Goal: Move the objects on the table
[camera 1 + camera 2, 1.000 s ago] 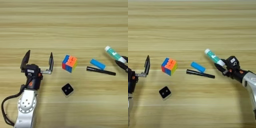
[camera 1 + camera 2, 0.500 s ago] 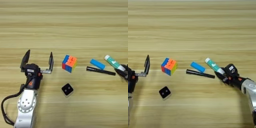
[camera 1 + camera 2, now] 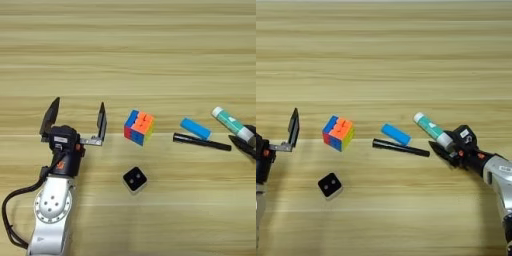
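Letting go of the glue-stick tube (image 3: 429, 127) just right of the pen (image 3: 400, 147), right gripper (image 3: 448, 146); left gripper (image 3: 76, 118) spread.

Nothing else in view (both eyes) -- only the task's own things

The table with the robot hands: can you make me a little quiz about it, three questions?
1. True or false: the left gripper is open.
2. What is the right gripper letting go of? A) pen B) glue stick C) puzzle cube
3. Which thing lies just in front of the blue bar?

Key:
1. True, its fingers stand wide apart.
2. B, the glue stick.
3. The black pen.
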